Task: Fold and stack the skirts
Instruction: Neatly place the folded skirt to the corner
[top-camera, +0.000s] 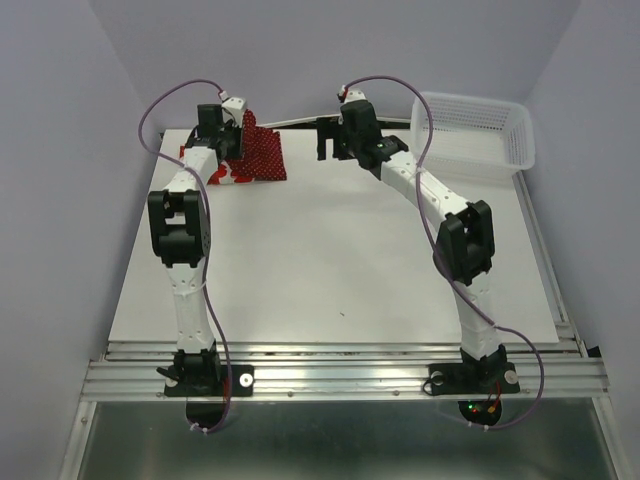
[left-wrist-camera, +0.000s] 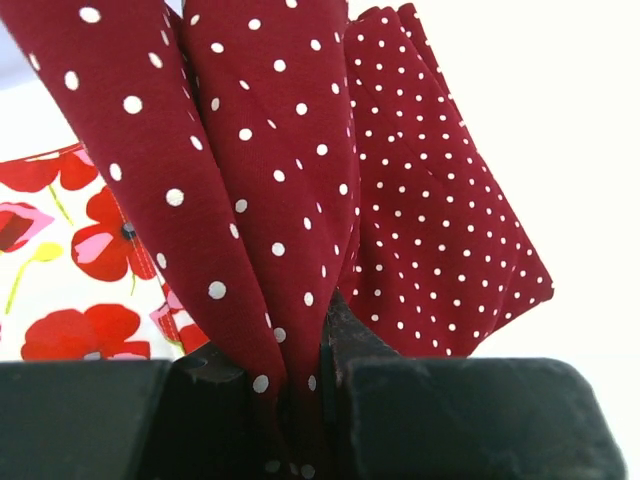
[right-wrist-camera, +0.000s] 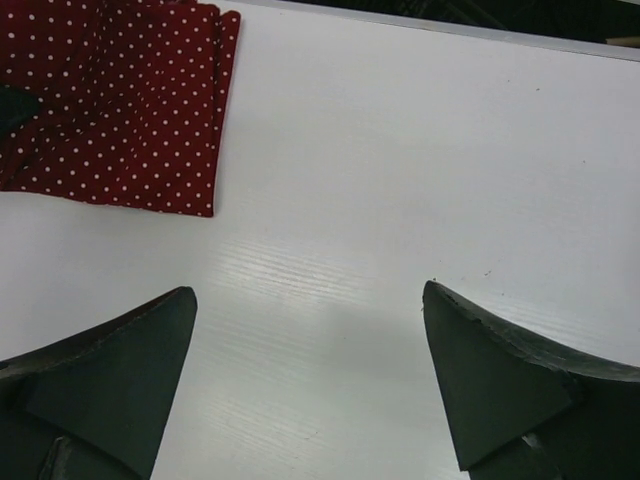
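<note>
The dark red dotted skirt (top-camera: 266, 152) lies at the table's far left, partly over the white poppy skirt (top-camera: 212, 172). My left gripper (top-camera: 232, 132) is shut on a lifted fold of the dark red skirt (left-wrist-camera: 270, 200), which hangs from between the fingers. The poppy skirt (left-wrist-camera: 70, 260) lies flat beneath at the left of the wrist view. The right gripper (top-camera: 326, 140) hovers open over bare table to the right of the skirts, nothing between its fingers (right-wrist-camera: 110, 370). An edge of the dark red skirt (right-wrist-camera: 130, 110) shows at the top left of the right wrist view.
A white plastic lattice basket (top-camera: 472, 135) stands at the far right corner of the white table (top-camera: 330, 270). The right arm's elbow (top-camera: 462, 240) rises over the table's right side, the left arm's elbow (top-camera: 180, 225) over the left.
</note>
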